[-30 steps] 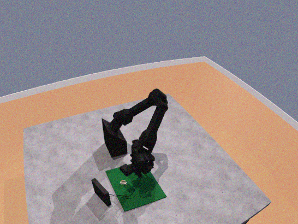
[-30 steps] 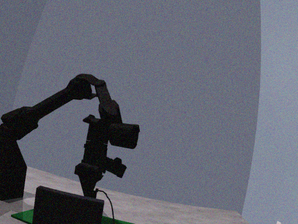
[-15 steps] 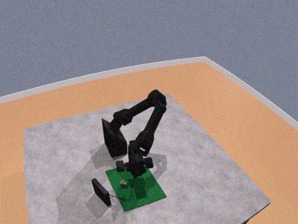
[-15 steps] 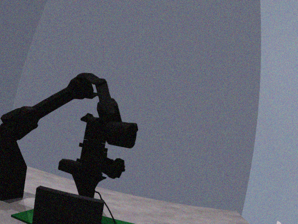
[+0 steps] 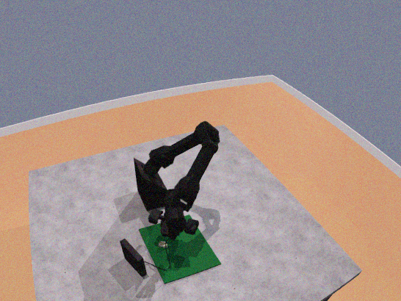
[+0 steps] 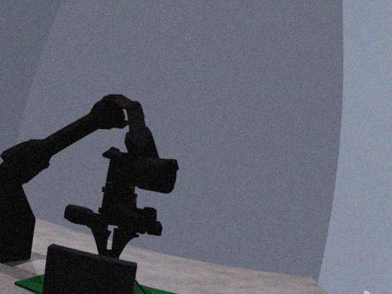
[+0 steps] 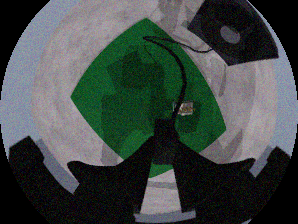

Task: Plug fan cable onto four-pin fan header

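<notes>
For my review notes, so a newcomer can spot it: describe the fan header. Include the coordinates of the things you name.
Find the flat green board (image 5: 201, 256) (image 6: 30, 283) (image 7: 90, 97) on the grey tabletop (image 5: 257, 220) (image 6: 215, 267) (image 7: 55, 65). On it, towards the side nearer the upright black fan (image 5: 133, 258) (image 6: 90, 270) (image 7: 245, 47), sits the header (image 5: 162, 244) (image 7: 184, 106). It is the small, pale, boxy piece, unlike the thin black cable (image 5: 167, 253) (image 7: 185, 82) beside it.

You've got a plain green board (image 5: 200, 253) (image 6: 30, 284) (image 7: 87, 95), darker green where shadows cross it. Your bench (image 5: 253, 227) (image 6: 201, 265) (image 7: 52, 75) is mottled grey. The fan (image 5: 133, 258) (image 6: 90, 270) (image 7: 245, 45) is near-black, with 1 grey oval on its face at 1 o'clock in your wrist view. The header (image 5: 162, 244) (image 7: 185, 108) shows pale, with tan flecks; your cable (image 5: 169, 257) (image 6: 141, 287) (image 7: 184, 80) and jaws (image 5: 172, 238) (image 6: 108, 255) are black.
</notes>
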Controlling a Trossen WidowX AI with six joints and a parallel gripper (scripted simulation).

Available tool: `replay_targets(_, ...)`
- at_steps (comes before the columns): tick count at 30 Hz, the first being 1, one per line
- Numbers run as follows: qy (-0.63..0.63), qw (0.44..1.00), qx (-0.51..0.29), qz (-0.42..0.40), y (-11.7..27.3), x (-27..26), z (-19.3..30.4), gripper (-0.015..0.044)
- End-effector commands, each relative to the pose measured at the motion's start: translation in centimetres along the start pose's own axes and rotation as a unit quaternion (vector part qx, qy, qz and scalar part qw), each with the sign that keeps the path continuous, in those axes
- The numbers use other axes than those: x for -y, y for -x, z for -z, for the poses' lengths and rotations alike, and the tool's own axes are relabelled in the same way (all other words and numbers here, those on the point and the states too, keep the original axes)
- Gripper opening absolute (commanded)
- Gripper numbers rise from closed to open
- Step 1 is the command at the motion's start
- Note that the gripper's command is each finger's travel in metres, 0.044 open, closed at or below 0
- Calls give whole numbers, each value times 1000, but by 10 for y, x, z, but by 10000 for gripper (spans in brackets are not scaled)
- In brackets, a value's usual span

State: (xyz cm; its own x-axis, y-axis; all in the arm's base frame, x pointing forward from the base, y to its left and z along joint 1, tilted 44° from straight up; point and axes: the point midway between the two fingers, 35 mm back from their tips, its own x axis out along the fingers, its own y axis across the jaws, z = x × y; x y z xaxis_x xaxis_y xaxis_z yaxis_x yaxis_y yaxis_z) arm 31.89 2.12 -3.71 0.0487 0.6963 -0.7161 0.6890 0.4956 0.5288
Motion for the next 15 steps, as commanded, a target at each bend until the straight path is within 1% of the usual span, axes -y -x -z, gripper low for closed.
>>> replay_targets(1, -66, 998, 1, 2, 0, 4, -4, 0)
replay_targets(8, -186, 983, 1, 2, 0, 11, -9, 0)
replay_targets(15, -303, 953, 2, 2, 0, 18, -13, 0)
